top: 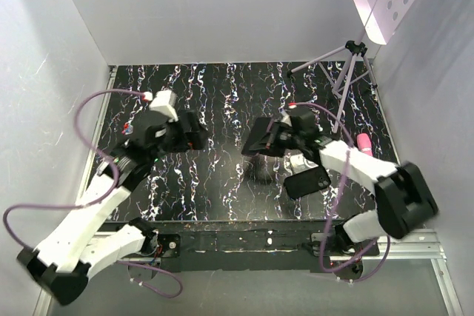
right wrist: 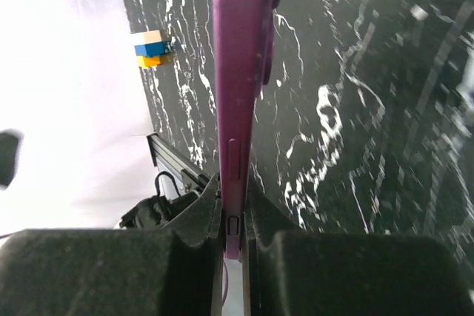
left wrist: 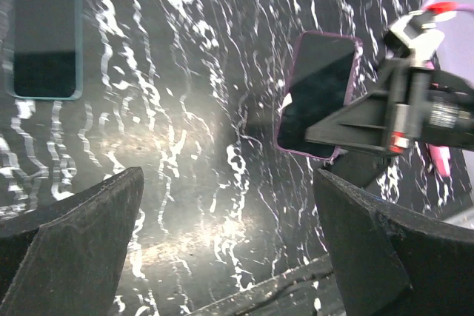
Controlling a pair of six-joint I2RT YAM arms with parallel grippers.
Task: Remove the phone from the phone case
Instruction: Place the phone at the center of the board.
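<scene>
Right of centre in the overhead view, you have the phone (top: 261, 136) held off the table, clamped edge-on between the right gripper's (top: 280, 138) fingers. The phone case (top: 307, 180) lies flat and apart, toward the lower right, and looks empty. Your left gripper (left wrist: 228, 183) is spread wide, holding nothing. Your best move is probably to lower the phone flat, clear of the case, before you release.

Bright light, hard glare.
Table (left wrist: 185, 212) glares in left wrist view; right wrist pic blurred, wall (right wrist: 67, 109) blown out.
</scene>
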